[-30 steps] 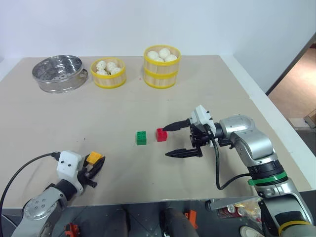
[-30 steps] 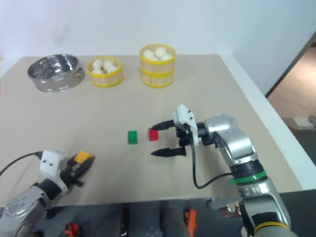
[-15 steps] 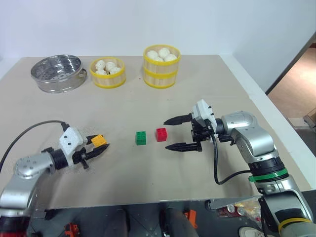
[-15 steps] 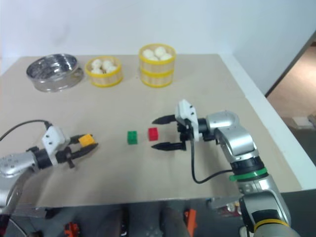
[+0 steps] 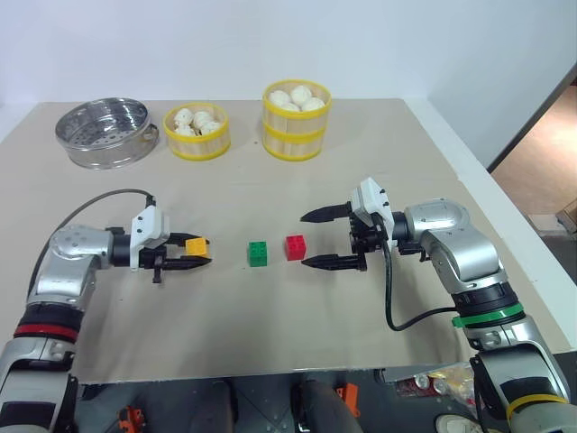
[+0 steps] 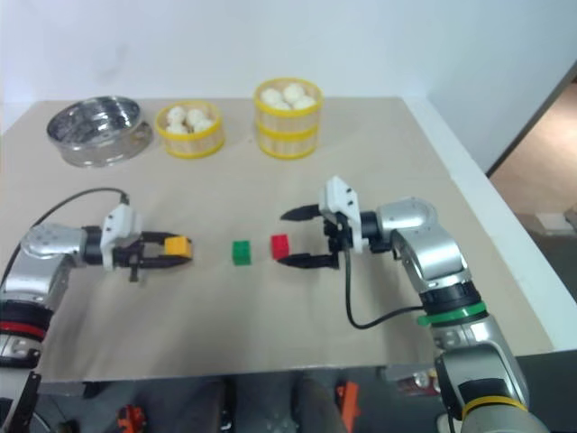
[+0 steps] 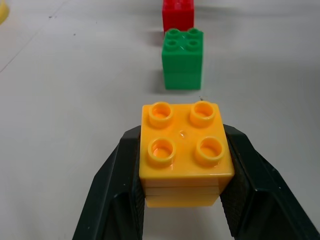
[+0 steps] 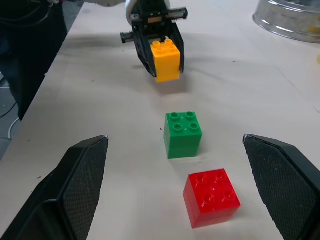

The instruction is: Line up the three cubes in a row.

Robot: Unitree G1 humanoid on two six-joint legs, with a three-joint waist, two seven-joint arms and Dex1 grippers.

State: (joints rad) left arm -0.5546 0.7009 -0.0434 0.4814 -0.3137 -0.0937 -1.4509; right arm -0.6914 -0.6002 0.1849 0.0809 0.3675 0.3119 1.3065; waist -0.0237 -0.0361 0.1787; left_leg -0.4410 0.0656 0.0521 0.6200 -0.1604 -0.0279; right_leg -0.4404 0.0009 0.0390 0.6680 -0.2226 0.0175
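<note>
Beige table (image 5: 270, 343), left gripper (image 5: 200, 253) clamping yellow-orange cube (image 5: 196, 244)

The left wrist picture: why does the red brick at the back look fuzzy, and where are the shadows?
Left wrist view: the yellow-orange studded plastic cube up close is sharp, while the red studded plastic cube behind the green studded plastic cube is softer and cut off by the picture's edge. Right wrist view: faint, soft shadows sit beside each cube on the beige table.

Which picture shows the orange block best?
The left wrist view: the orange block sits big and close, clamped between the left gripper's fingers. The right wrist view shows it farther off; in the eye views it is just a small orange speck.
</note>
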